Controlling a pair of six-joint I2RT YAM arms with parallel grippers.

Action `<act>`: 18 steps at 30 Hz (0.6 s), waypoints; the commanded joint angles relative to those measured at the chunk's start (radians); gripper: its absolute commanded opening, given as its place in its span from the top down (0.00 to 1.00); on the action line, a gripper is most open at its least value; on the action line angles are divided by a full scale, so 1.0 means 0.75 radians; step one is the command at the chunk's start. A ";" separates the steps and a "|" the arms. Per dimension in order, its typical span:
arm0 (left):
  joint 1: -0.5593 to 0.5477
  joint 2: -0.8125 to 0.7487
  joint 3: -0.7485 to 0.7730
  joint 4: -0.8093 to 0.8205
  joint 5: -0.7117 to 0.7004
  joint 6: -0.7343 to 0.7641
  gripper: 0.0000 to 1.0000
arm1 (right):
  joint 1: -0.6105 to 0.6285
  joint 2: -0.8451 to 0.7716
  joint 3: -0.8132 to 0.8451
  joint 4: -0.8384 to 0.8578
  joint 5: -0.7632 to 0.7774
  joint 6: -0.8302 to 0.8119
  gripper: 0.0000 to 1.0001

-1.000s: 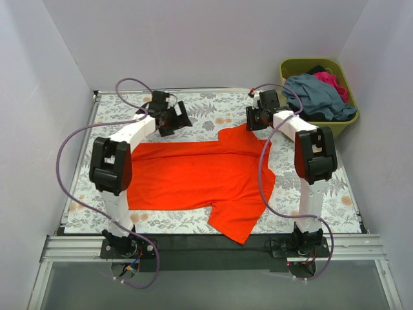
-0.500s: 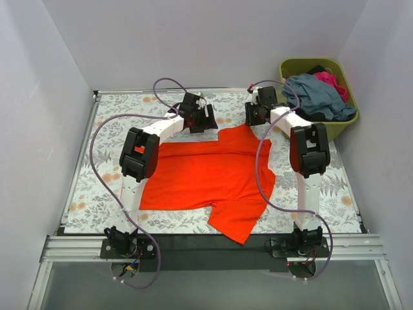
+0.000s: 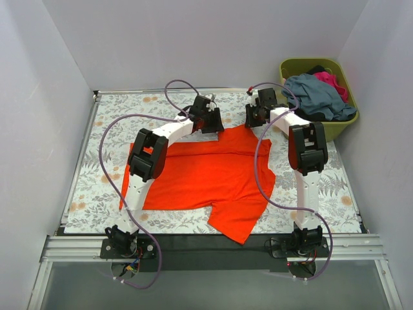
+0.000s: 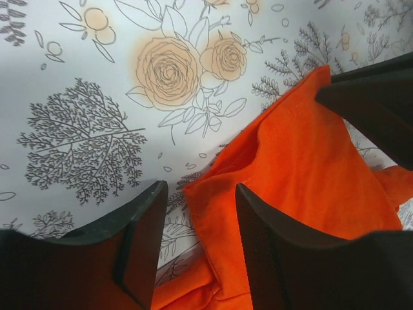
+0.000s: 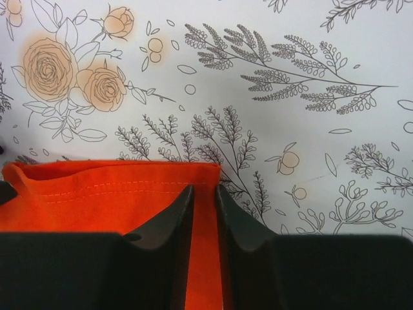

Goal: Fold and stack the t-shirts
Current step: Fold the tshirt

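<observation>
The orange-red t-shirt (image 3: 206,174) lies spread on the floral table, one sleeve hanging toward the near edge. My left gripper (image 3: 210,123) is at the shirt's far edge. In the left wrist view its jaws are open (image 4: 199,187), with a rumpled corner of the shirt (image 4: 310,148) between them. My right gripper (image 3: 257,116) is at the far right corner of the shirt. In the right wrist view (image 5: 204,188) its jaws are nearly closed on the stitched hem (image 5: 97,194).
An olive-green basket (image 3: 290,64) stands at the back right, off the table's corner. It holds a grey-blue shirt (image 3: 316,93), a magenta-pink one (image 3: 330,79) and a dark one (image 3: 316,69). White walls close in on three sides.
My left arm has swung right along the far edge, from the back left to the shirt's far edge near the right gripper. The right gripper has barely moved.
</observation>
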 commanded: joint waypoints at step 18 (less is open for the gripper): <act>-0.072 -0.020 -0.008 -0.061 -0.160 0.121 1.00 | 0.001 -0.089 -0.003 -0.023 -0.072 -0.015 0.99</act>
